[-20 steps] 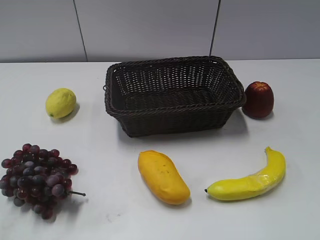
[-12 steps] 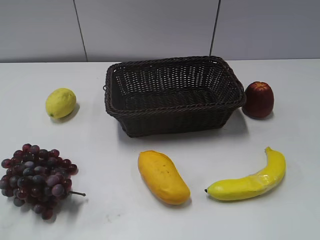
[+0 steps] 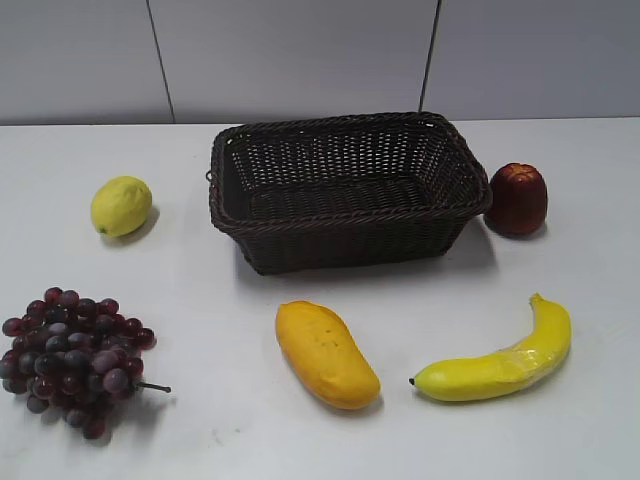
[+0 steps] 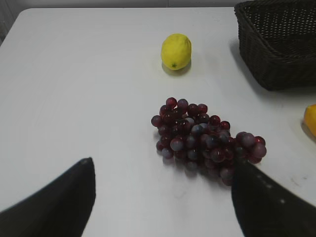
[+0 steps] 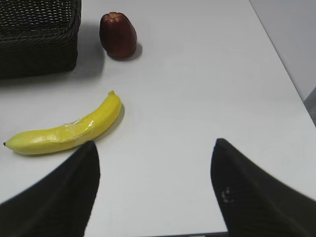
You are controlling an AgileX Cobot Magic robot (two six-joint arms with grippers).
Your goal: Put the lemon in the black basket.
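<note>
A smooth white tabletop [image 3: 200,300] fills the scene, meeting a pale grey panelled wall [image 3: 300,50] with two dark vertical seams behind it. The small pale yellow-green oval lemon [image 3: 121,206] lies on the bare table well to the left of the large rectangular dark woven wicker basket [image 3: 345,190], apart from it and not held by anything. The basket sits toward the back of the table with nothing visible inside. A dark red ribbed fruit [image 3: 517,199] stands just beside the basket's right end. Nearer the front lie a bunch of dark purple-red grapes [image 3: 72,358] at the left, an orange-yellow mango [image 3: 325,353] in the middle and a long curved yellow banana [image 3: 500,360] at the right. In the left wrist view the left gripper [image 4: 163,197] hangs above the table near the grapes, its two dark fingers spread wide with nothing between them. The right gripper [image 5: 153,187] is likewise spread wide and empty over bare table near the banana.
</note>
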